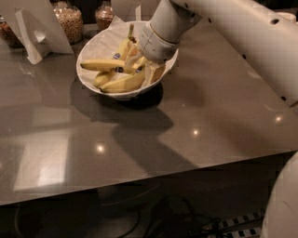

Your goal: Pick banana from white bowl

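The white bowl (95, 46) lined with crinkled paper stands at the back left of the dark table. Several yellow bananas lie in it. The banana (124, 46), with a greenish stem pointing up and back and a small blue sticker, leans against the far side. A straighter banana (100, 65) lies across the middle and another (123, 84) lies along the near rim. My gripper (140, 62) reaches down into the bowl from the right, among the bananas and just right of the stemmed one. Its tips are hidden by the wrist and the fruit.
Two glass jars of nuts (69, 21) (103, 14) stand behind the bowl. A folded white card stand (37, 28) is at the back left. My white arm (242, 37) crosses the upper right. The table's front edge (149, 179) runs across below; cables lie on the floor.
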Controlling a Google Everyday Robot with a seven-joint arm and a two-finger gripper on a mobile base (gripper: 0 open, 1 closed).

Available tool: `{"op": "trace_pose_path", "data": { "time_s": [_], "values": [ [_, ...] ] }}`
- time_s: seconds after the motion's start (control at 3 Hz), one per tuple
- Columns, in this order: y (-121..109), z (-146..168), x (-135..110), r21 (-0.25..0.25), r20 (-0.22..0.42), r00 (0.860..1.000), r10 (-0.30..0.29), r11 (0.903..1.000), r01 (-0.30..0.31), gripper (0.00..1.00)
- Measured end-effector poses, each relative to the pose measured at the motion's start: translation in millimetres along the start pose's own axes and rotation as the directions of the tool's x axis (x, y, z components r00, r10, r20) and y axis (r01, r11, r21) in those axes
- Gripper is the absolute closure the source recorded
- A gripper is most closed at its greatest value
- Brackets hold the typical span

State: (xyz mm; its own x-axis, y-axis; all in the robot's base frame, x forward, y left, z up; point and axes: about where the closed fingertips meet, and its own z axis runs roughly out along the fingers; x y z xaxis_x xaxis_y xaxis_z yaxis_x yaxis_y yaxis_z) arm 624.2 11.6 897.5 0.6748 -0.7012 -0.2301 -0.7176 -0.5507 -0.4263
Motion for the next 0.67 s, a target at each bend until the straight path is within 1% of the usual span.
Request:
{"op": "trace_pose_path", "data": {
  "time_s": [0.33, 0.67],
  "values": [
    [0.9, 3.4, 1.8, 0.002, 0.0, 1.0, 0.005, 1.0, -0.005, 0.5],
    [2.1, 6.7, 2.2, 0.018, 0.009, 1.0, 0.025, 0.9995, -0.025, 0.51]
  ]
}}
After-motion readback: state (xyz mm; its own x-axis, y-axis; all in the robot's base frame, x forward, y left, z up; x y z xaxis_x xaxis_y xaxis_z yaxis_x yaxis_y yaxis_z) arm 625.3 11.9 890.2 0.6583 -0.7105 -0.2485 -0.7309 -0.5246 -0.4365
